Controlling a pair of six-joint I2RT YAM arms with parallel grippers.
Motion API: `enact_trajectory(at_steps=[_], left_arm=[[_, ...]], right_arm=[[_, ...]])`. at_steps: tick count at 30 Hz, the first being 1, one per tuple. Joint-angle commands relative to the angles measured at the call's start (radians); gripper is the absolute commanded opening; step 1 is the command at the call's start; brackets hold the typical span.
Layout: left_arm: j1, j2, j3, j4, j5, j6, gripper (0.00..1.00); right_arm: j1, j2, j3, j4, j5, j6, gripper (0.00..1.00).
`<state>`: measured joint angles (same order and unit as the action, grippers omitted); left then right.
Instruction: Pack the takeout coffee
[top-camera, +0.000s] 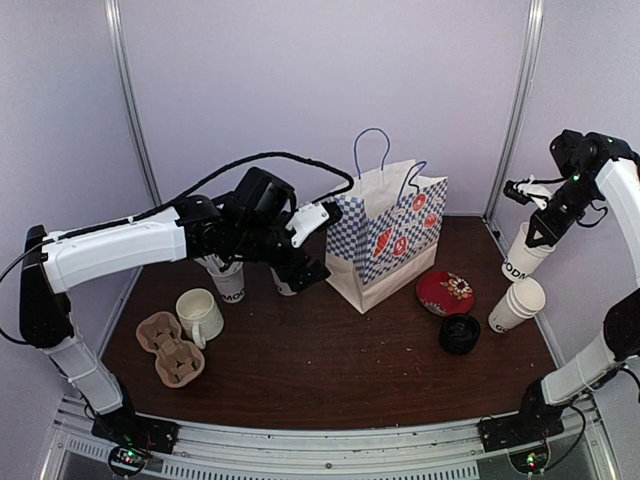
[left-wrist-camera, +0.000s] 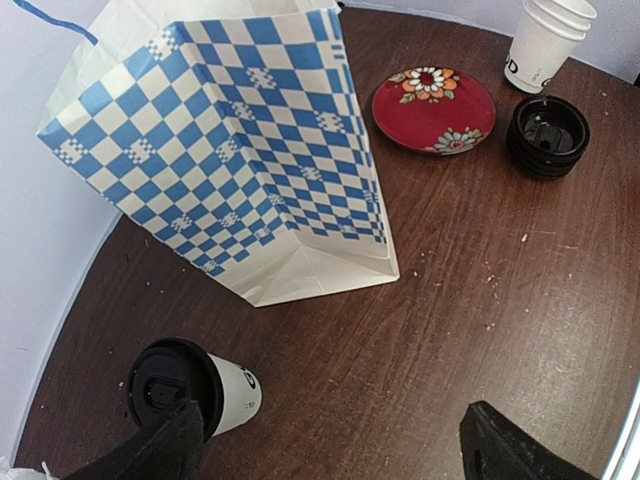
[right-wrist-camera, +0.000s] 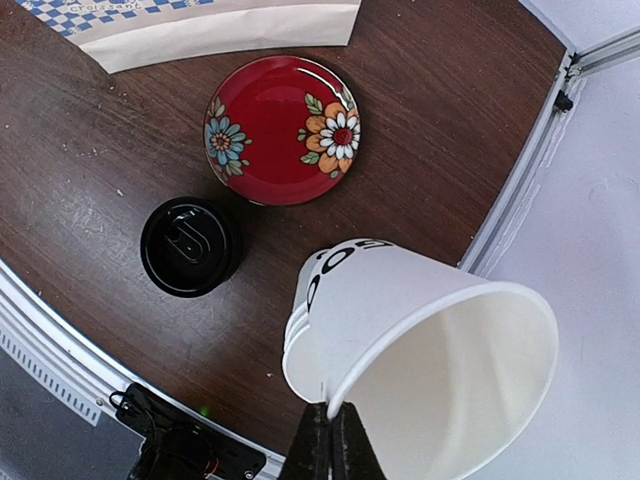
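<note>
Nearest the arm bases, on the left of the table (top-camera: 330, 390), a cardboard cup carrier (top-camera: 170, 347) is seen lying flat. A cream mug (top-camera: 200, 312) stands just beside it.

On the right, a stack of black lids (right-wrist-camera: 188, 247) is set near the front edge. A stack of white paper cups (top-camera: 517, 303) is placed just to its right, close to the table's side.

Above that stack, an open paper cup (right-wrist-camera: 440, 370) is held tilted, its mouth uncovered and black lettering visible near its base. Its rim is pinched between the clenched fingers of the right gripper (right-wrist-camera: 330, 425). Whether this cup touches the stack under it cannot be told from these views.

Just behind the lids, a red floral plate (right-wrist-camera: 282, 130) lies flat.

Farther back on the left, a lidded cup (left-wrist-camera: 200, 385) stands upright on the table, near the base of the bag and apart from it. The left gripper (left-wrist-camera: 335, 412) is held over that spot with its jaws spread wide and nothing grasped. One finger (left-wrist-camera: 165, 445) is seen just beside the cup's black lid.

A white cup with straws (top-camera: 228, 280) stands to the left of the lidded cup.

At the centre back, a blue-and-white checked paper bag (left-wrist-camera: 250, 150) stands upright, its mouth open and its blue handles raised.
</note>
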<state>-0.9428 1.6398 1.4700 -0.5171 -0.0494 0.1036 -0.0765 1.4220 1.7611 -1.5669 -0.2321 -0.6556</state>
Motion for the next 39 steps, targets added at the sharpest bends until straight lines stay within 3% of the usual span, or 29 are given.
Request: enact_trajectory(at_steps=[1, 5, 12, 19, 28, 39], left_arm=[[-0.005, 0.016, 0.068, -0.033, -0.001, 0.036, 0.92], [-0.005, 0.005, 0.103, -0.050, -0.022, 0.045, 0.91], [-0.005, -0.023, 0.130, -0.102, -0.112, 0.027, 0.91], [-0.005, -0.080, 0.086, -0.121, -0.176, -0.014, 0.91], [-0.005, -0.153, 0.044, -0.118, -0.244, -0.080, 0.91], [-0.004, -0.184, 0.032, -0.136, -0.257, -0.100, 0.91]], right_arm=[[0.011, -0.043, -0.009, -0.018, -0.055, -0.022, 0.00], [0.068, -0.093, -0.066, 0.021, -0.116, -0.037, 0.00], [0.374, -0.141, -0.215, 0.136, -0.054, -0.022, 0.00], [0.624, -0.075, -0.237, 0.173, -0.047, -0.017, 0.00], [0.990, 0.037, -0.297, 0.352, 0.065, -0.014, 0.00], [1.186, 0.196, -0.307, 0.579, 0.130, 0.019, 0.00]])
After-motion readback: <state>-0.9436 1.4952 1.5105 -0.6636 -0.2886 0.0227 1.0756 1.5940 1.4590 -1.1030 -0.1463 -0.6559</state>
